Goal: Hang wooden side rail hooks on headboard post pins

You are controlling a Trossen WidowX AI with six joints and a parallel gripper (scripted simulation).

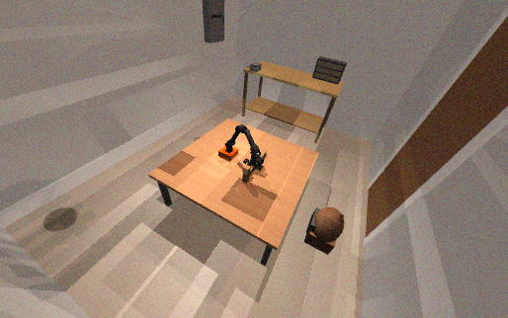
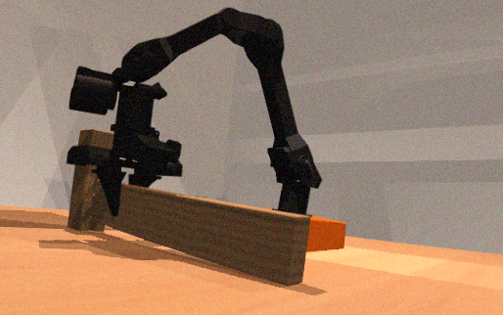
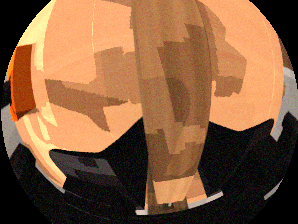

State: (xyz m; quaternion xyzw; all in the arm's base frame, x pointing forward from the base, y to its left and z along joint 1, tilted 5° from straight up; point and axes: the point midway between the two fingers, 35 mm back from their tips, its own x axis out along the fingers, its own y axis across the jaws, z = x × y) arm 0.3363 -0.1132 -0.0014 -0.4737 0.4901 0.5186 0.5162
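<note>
Exterior: pincer [image 2: 118,188] clamped on rail [image 2: 215,235]

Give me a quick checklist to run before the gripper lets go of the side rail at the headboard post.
1. Grip: gripper is shut on the wooden side rail, close to the post end: ok.
2. Rail end against the headboard post: ok in the exterior view.
3. Both hooks seated on the pins in the slot: cannot tell, the gripper and post hide them.
4. Far end on the table: ok, its lower corner touches.
5. Rail attitude: tilted, high at the post, low at the far end: ok.
6. Retreat path upward: ok, nothing above the gripper.
</note>
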